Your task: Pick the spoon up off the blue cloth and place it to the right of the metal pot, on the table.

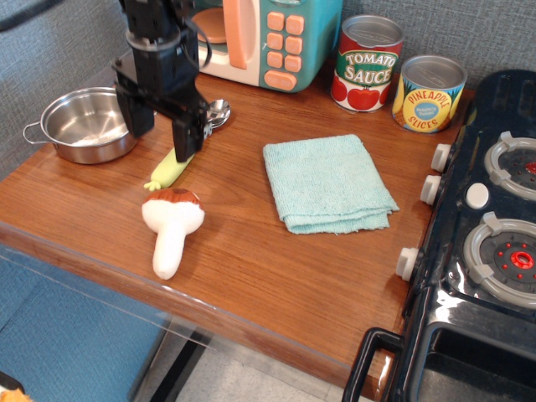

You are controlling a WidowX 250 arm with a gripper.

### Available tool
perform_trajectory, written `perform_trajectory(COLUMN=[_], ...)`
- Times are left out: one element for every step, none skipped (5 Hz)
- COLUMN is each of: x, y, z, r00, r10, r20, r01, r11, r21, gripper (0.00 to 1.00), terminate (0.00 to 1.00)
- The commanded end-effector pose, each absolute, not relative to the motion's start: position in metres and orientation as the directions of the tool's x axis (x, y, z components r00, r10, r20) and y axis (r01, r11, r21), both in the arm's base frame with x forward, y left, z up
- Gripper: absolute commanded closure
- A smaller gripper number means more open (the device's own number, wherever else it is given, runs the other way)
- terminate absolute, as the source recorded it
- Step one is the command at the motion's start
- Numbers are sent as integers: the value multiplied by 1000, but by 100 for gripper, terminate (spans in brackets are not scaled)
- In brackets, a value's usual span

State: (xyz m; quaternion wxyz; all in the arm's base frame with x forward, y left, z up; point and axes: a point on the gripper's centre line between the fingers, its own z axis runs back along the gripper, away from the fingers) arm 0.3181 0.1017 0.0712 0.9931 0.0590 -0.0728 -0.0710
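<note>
The spoon [170, 170] lies flat on the table [251, 268], just right of the metal pot [90, 152]. Its pale yellow-green handle points to the front left and its shiny bowl sits toward the back. My gripper [162, 130] is open, lifted a little above the spoon. One finger stands on each side of the handle, and the right finger hides the handle's middle. The blue cloth [328, 182] lies bare at the table's centre right, well apart from the gripper.
A toy mushroom [172, 222] lies just in front of the spoon's handle. A toy microwave [276, 38] and two cans, tomato sauce [367, 63] and pineapple [428, 93], stand at the back. A black toy stove [494, 234] fills the right side.
</note>
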Motion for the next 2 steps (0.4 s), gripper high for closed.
perform_trajectory(x=[316, 316], y=[110, 110], z=[94, 94], r00=[973, 973], r10=[-128, -128], r20=[192, 192], r01=[102, 102], r11=[985, 985], r21=[141, 141], gripper=[0, 0], terminate=[0, 100])
